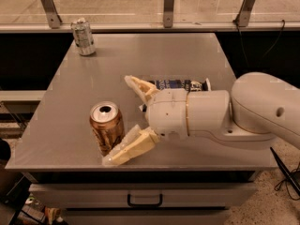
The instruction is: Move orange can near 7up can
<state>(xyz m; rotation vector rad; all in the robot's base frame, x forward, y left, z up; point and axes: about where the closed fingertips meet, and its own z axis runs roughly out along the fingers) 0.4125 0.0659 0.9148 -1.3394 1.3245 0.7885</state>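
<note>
The orange can (pixel 107 127) stands upright near the front left of the grey table (pixel 187 60); it is copper-orange with a silver top. My gripper (pixel 122 121) is open just to its right, reaching in from the right. One cream finger (pixel 138 87) lies behind the can and the other (pixel 127 150) in front of it, level with the can's upper part. The can sits partly between them. The 7up can (pixel 83 36), silver-grey with a dented top, stands at the table's far left corner, well away from the gripper.
A dark blue snack bag (pixel 180 84) lies on the table behind my wrist, partly hidden by it. A glass railing with metal posts (pixel 168 6) runs behind the table. A drawer with a handle (pixel 144 201) is below the front edge.
</note>
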